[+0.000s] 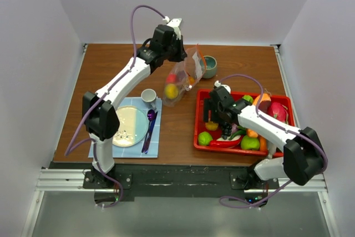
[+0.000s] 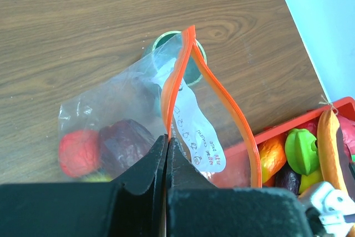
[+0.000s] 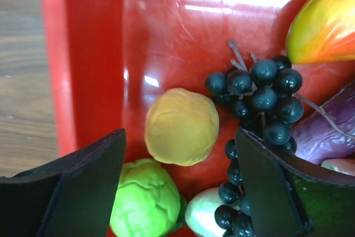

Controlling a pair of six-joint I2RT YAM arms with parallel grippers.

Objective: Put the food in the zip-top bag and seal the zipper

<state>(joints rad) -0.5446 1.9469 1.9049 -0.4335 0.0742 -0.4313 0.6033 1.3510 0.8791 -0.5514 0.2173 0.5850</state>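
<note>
My left gripper (image 2: 167, 140) is shut on the orange-red zipper (image 2: 176, 81) of the zip-top bag (image 2: 127, 98) and holds the bag up with its mouth gaping. Inside the bag lie a red fruit (image 2: 79, 152) and a purple yam (image 2: 125, 142). From above, the bag (image 1: 183, 79) hangs below the left gripper (image 1: 176, 50) with a yellow fruit (image 1: 172, 90) at its bottom. My right gripper (image 3: 180, 154) stands open low in the red tray (image 3: 83, 70). A yellow fruit (image 3: 181, 126) lies between its fingers, untouched. Dark grapes (image 3: 260, 98) lie by its right finger.
The tray (image 1: 197, 116) at the right holds several more toy fruits and vegetables. A teal cup (image 1: 209, 66) stands behind the bag. At the left, a blue mat carries a plate (image 1: 130, 126), a purple spoon (image 1: 150, 127) and a small white cup (image 1: 148, 96).
</note>
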